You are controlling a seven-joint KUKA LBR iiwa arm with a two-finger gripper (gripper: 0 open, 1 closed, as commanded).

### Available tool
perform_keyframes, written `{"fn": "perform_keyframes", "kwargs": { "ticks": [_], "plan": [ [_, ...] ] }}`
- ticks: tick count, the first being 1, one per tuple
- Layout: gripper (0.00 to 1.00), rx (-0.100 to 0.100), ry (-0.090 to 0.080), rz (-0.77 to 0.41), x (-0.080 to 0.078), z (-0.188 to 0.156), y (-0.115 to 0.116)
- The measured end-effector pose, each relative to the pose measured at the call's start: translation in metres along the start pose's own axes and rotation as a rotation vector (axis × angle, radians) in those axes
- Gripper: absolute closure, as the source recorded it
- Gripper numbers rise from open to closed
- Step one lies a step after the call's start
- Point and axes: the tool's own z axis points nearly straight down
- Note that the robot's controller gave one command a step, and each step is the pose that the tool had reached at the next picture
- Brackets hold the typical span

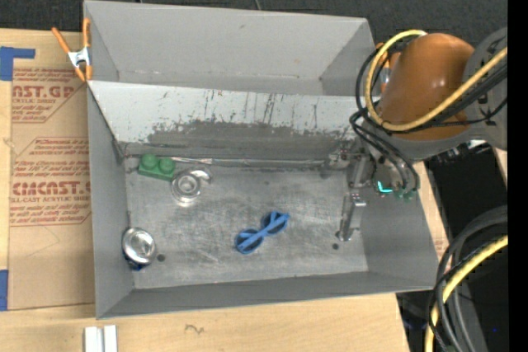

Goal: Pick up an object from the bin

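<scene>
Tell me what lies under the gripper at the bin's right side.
Bare scratched bin floor shows below the gripper, with no object at its tip. The blue looped piece lies apart, toward the bin's middle. The arm covers the floor by the right wall.

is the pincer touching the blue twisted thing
Apart. The camera view shows bare bin floor between the pincer and the blue twisted thing.

A robotics lab: a scratched grey metal bin [223, 45] (on a wooden desk [247, 330]) under a cabled robot arm [425, 86].
</scene>
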Motion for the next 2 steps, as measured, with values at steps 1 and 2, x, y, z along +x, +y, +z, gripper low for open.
{"fn": "perform_keyframes", "kwargs": {
  "ticks": [1, 2],
  "plan": [
    [0.00, 0.003, -0.021, -0.390, 0.027, 0.117, 0.087],
    [0.00, 0.002, -0.010, -0.683, 0.014, 0.088, 0.110]
  ]
}}
